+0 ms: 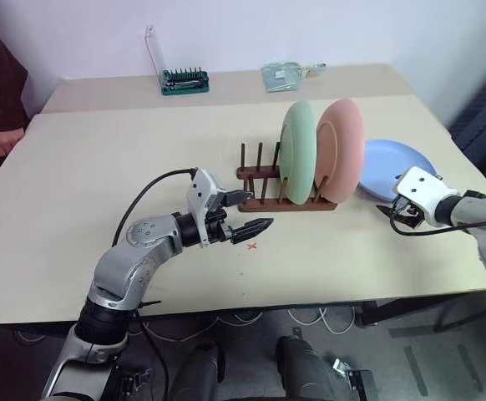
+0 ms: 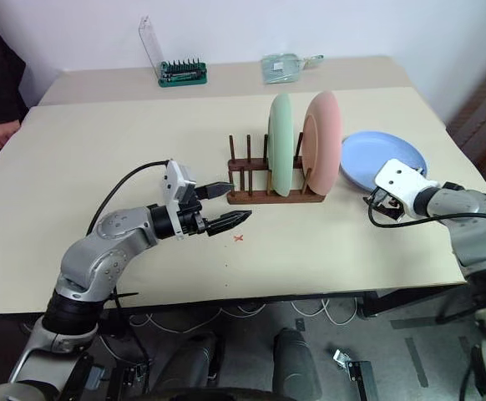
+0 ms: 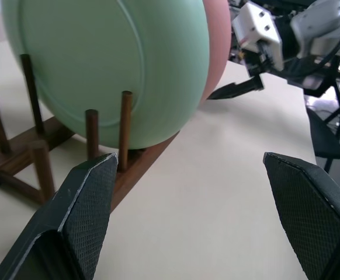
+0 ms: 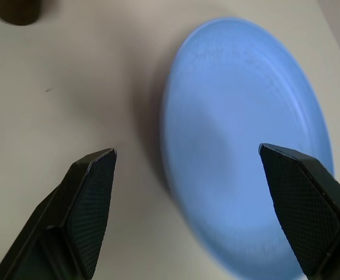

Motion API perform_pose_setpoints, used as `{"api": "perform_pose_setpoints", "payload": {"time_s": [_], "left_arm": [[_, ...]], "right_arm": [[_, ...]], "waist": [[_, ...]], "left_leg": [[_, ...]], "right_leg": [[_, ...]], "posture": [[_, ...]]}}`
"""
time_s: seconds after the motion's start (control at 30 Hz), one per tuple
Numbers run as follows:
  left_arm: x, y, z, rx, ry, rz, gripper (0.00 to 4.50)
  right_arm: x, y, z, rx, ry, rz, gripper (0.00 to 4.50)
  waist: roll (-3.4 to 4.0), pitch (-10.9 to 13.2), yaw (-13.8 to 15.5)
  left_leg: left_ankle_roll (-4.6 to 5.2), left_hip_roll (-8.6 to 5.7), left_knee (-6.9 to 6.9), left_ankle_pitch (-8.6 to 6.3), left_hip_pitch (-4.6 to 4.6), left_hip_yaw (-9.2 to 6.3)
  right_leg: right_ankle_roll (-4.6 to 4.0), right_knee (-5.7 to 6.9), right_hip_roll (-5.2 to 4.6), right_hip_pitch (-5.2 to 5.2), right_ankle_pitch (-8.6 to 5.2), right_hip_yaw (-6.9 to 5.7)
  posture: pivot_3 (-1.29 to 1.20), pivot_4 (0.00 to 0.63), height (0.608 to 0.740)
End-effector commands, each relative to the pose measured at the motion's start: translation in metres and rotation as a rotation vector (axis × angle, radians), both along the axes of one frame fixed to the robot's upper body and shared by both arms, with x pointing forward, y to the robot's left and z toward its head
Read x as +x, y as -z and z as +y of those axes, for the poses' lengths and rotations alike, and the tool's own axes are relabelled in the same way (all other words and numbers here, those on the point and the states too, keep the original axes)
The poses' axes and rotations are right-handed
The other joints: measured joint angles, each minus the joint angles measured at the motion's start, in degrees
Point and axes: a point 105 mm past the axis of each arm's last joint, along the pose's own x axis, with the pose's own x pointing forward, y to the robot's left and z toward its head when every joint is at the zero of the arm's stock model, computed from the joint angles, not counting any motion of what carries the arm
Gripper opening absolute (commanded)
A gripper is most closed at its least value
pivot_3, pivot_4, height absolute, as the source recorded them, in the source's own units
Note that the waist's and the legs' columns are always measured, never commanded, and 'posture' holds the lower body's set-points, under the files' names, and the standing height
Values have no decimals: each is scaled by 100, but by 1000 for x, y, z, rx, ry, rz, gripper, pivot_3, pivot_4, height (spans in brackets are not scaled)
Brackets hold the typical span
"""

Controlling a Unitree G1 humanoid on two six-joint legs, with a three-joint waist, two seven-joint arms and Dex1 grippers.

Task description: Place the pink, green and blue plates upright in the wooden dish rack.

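Right end effector (image 4: 187,175) closing over flat blue plate (image 4: 246,146); left end effector (image 3: 187,192) released.

Silver-grey arms, black cables, white wrist housings, black textured fingers (image 3: 88,216)

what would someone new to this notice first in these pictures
Two plates stand upright side by side in the wooden dish rack at mid-table: the green plate and the pink plate. To the right of the rack the blue plate lies flat on the table, with the right claw open just before it.
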Motion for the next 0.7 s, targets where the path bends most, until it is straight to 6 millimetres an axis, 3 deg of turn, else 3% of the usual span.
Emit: {"api": "perform_pose_setpoints", "payload": {"time_s": [0.03,0.23,0.33,0.5,0.57,0.7], "left_arm": [[-4,-16,-1,-21,-2,-50,4129],[-2,-13,5,-20,-27,-37,4129],[-1,-10,7,-20,-34,-38,4129],[2,-7,10,-25,-48,-40,4129],[3,-7,9,-32,-51,-44,4129],[10,-9,9,-42,-73,-61,4129]], "right_arm": [[8,-5,-1,-31,-4,-33,3157],[7,-8,-3,-38,2,-59,103],[7,-30,-6,-60,31,-150,45],[2,-127,-31,-204,259,-545,45],[-3,-163,-12,-169,227,-705,45],[-12,-202,44,-110,25,-867,45]], "waist": [[1,0,48],[1,0,94],[3,-1,93],[15,-1,97],[14,-1,79],[13,-1,61]], "left_leg": [[0,-1,0,0,0,0],[-1,-2,0,0,0,-2],[-1,-2,-2,1,0,-3],[-3,-2,-1,2,-4,-2],[-3,-2,-1,2,-5,-2],[-3,1,-3,2,-3,-1]], "right_leg": [[0,0,0,0,0,0],[0,0,0,1,0,0],[0,0,0,0,0,0],[-1,8,0,-9,0,1],[-1,8,0,-12,0,2],[-1,8,2,-10,0,2]], "posture": [[0,150,740],[0,150,740],[0,150,740],[0,150,740],[0,150,740],[0,150,740]]}}
